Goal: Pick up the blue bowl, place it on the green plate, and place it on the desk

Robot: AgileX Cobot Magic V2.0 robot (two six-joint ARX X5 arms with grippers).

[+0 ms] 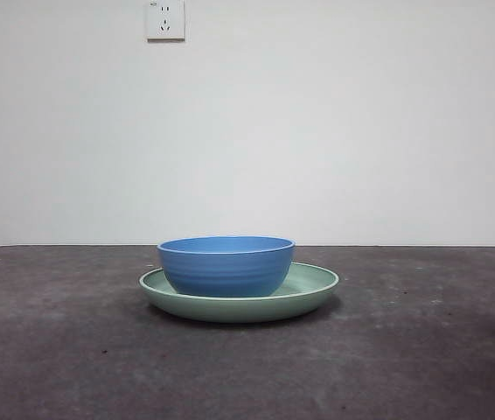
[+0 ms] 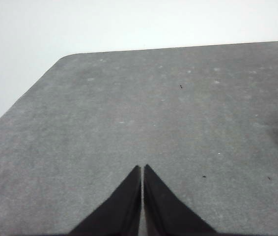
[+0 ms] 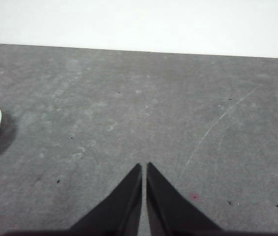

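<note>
No readable writing showed anywhere; a white wall socket (image 1: pixel 165 19) sat at the upper left of the front view. The blue bowl (image 1: pixel 226 266), matte and faintly ridged, stood upright, mouth up, inside the glossy pale green plate (image 1: pixel 317 284) at the centre of the frame, on the rough, mottled grey desk (image 1: pixel 55 350). The left gripper (image 2: pixel 142 168) and the right gripper (image 3: pixel 144 167) each had their jaws pressed together over bare desk, holding nothing.

Plain white wall (image 1: pixel 335 131), white power socket (image 1: pixel 165 19) high up, even soft light
</note>
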